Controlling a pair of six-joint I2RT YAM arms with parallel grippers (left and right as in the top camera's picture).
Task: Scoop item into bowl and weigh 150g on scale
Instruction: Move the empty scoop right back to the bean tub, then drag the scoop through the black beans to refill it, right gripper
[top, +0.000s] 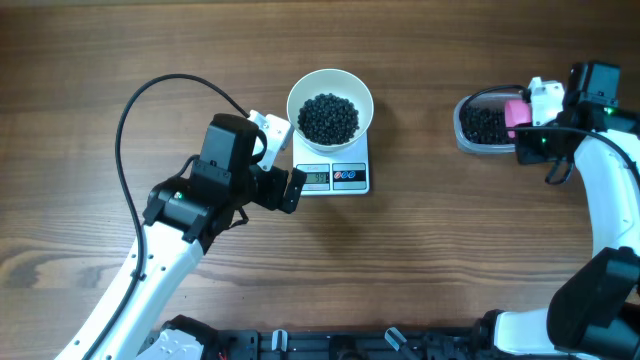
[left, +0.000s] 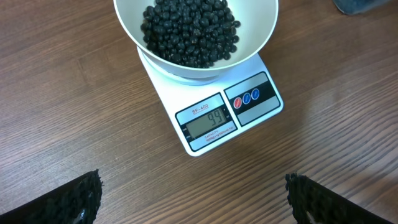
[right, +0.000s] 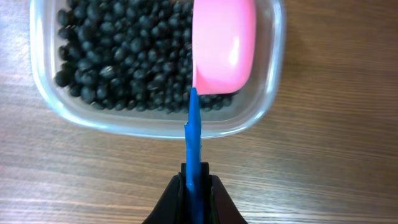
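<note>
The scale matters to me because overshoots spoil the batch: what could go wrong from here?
The display appears to read about 99, so a heaped pink scoop could overshoot. The right gripper pinches only the scoop's thin blue handle; it may twist and spill beads between the tub and the bowl. The open left gripper sits close beside the scale; a nudge would upset the reading.

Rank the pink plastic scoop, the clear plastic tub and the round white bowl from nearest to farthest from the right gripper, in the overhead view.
1. pink plastic scoop: held by the right gripper.
2. clear plastic tub: just under the scoop, right side.
3. round white bowl: well to the left, on the white scale.
</note>
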